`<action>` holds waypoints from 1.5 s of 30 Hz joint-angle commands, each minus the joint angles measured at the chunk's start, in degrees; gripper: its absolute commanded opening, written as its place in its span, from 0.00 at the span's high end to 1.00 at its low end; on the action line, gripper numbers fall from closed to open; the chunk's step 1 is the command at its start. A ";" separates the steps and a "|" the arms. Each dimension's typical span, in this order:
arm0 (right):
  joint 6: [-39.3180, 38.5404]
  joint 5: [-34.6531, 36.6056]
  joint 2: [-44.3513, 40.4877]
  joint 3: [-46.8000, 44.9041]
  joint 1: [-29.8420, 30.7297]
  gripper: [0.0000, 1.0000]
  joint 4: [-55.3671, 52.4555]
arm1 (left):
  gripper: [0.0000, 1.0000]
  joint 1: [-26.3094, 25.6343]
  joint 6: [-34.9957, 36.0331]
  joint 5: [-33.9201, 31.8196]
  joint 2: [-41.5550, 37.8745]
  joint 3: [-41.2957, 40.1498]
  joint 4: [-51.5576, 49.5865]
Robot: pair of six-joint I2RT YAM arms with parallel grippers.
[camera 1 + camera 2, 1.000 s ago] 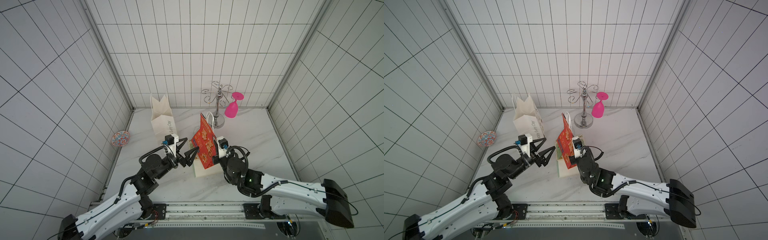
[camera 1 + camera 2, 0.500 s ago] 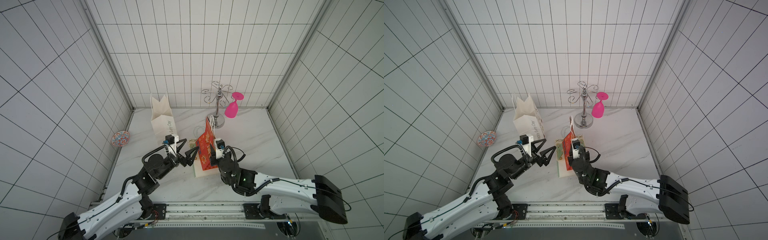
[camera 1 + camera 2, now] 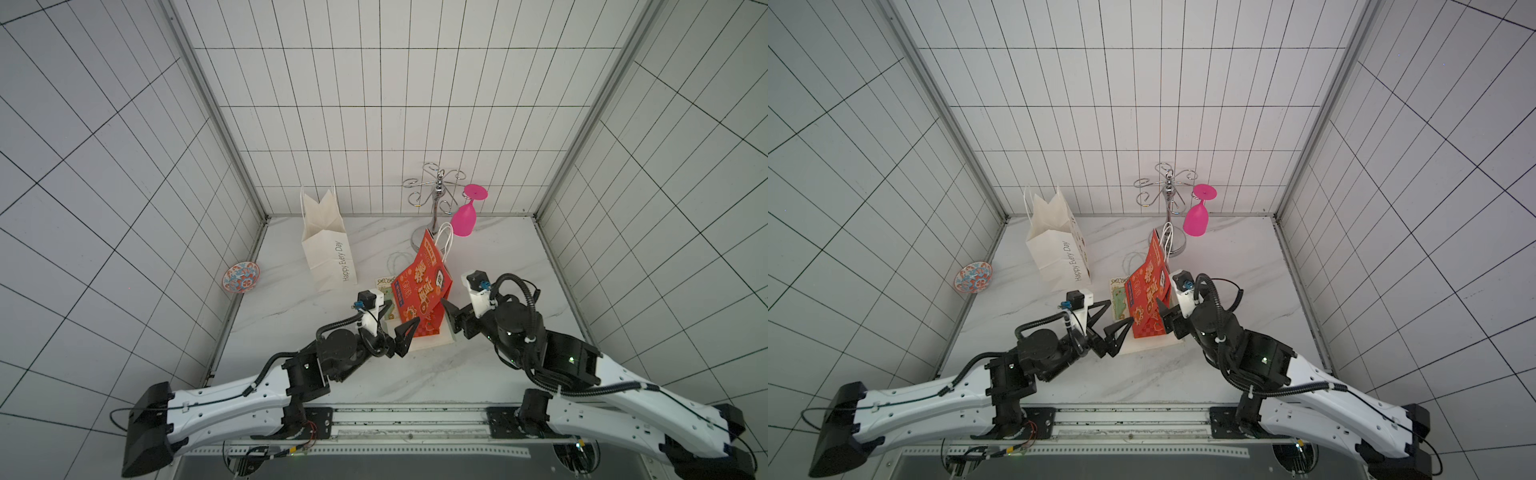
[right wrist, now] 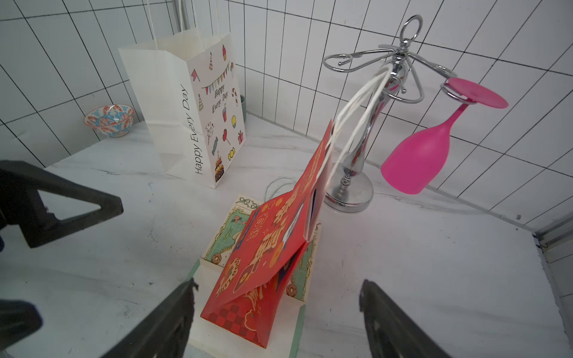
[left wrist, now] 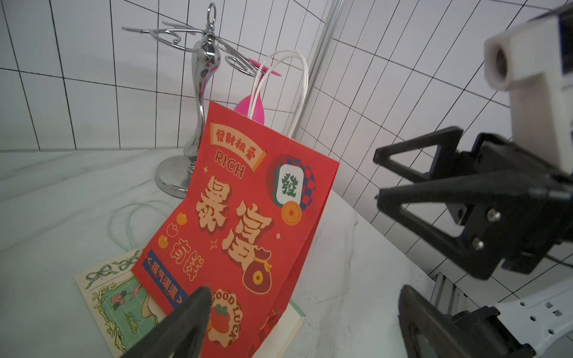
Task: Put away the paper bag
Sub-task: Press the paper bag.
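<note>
Red paper bag (image 3: 422, 291) partly open, tilted on its bottom edge atop a flat cream/green bag (image 3: 1119, 297), mid table (image 3: 498, 374); both grippers wide open, nothing held.
Step, prob.: tip red bag down flat onto the stack. L gripper (image 3: 403, 311) is spread, one tip just by the printed face; R gripper (image 4: 278, 283) is off the bag's right side, no contact seen. Push high on the face, slow: a low push could skid the edge off the stack, and thin paper creases. Cord handles (image 5: 279, 77) sit near chrome rack (image 3: 436, 195); can't tell if touching, may snag. Mat'ls: tabletop marble-look, smooth, slick; white paper bag (image 3: 328, 249) upright, open, matte, stiff folds; red bag bright print, sharp creases; rack w/ curled hooks, round base; pink glass (image 3: 464, 220) hung upside down, prob. plastic; small patterned bowl (image 3: 241, 277) by left wall.
</note>
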 commanded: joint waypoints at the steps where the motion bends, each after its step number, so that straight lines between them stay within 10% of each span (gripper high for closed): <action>1: 0.27 1.83 -3.15 3.45 -1.70 0.18 -10.16 | 0.03 -5.06 0.67 -14.75 4.62 2.43 2.44; 6: 5.71 16.01 -1.55 0.69 -11.98 0.29 -10.24 | 0.02 -6.26 -3.35 -21.28 12.07 3.25 3.96; 14: 13.63 -34.64 11.15 -5.59 -42.56 0.37 6.53 | 0.02 -6.01 4.02 -21.28 15.48 1.53 12.05; 25: 19.38 -64.45 17.56 -9.79 -42.87 0.45 24.12 | 0.02 -0.99 12.18 -13.13 21.87 8.20 12.42; 45: 20.04 -67.45 22.97 -10.27 -37.67 0.49 30.39 | 0.03 -0.44 15.13 -26.67 36.19 15.98 20.57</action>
